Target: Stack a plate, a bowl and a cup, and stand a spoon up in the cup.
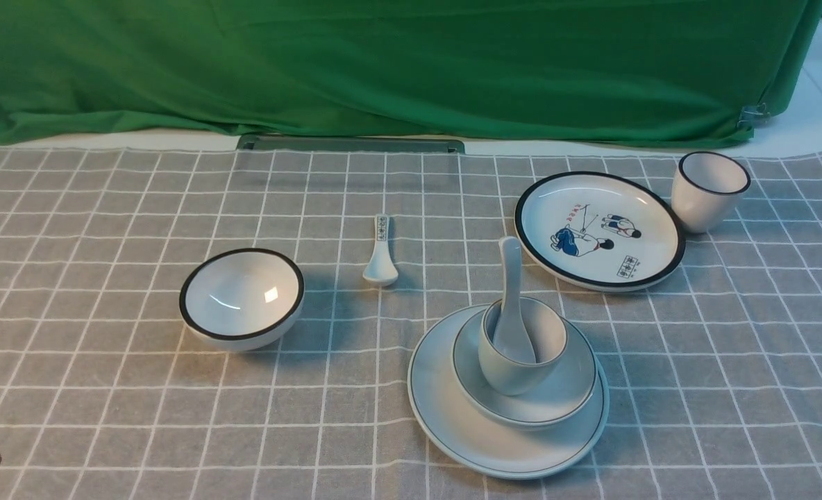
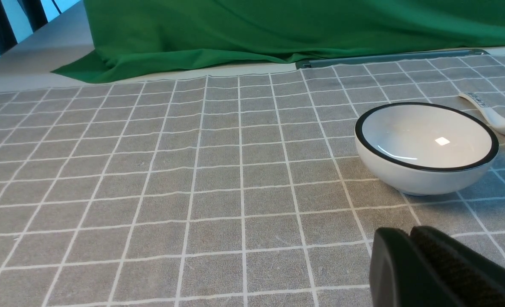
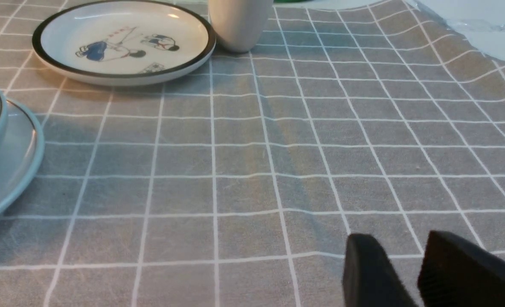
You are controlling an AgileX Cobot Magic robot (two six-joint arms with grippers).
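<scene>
1. Evidently nothing is gripped: the left pincer (image 2: 408, 232) is seen clenched, the right pincer (image 3: 399, 238) released, its fingers parted over checked cloth (image 3: 184, 192).
2. Well apart from both, the plain plate (image 1: 446, 430) is laid flat; on it the shallow bowl (image 1: 470, 389) is nested, and in that the small cup (image 1: 512, 378) is seated. The plain spoon (image 1: 512, 292) is stood in the cup, handle up.
3. Beyond the stack, a cartoon plate (image 1: 591, 243) and black-rimmed cup (image 1: 706, 201) are noted.
4. To the left, a patterned spoon (image 1: 381, 260) and black-rimmed bowl (image 1: 237, 298) are found.

Bright, even light; glare spots the black-rimmed bowl (image 1: 242, 298), bluish shadow falling beside it. The right hand (image 3: 391, 245) is blurred at close range.
</scene>
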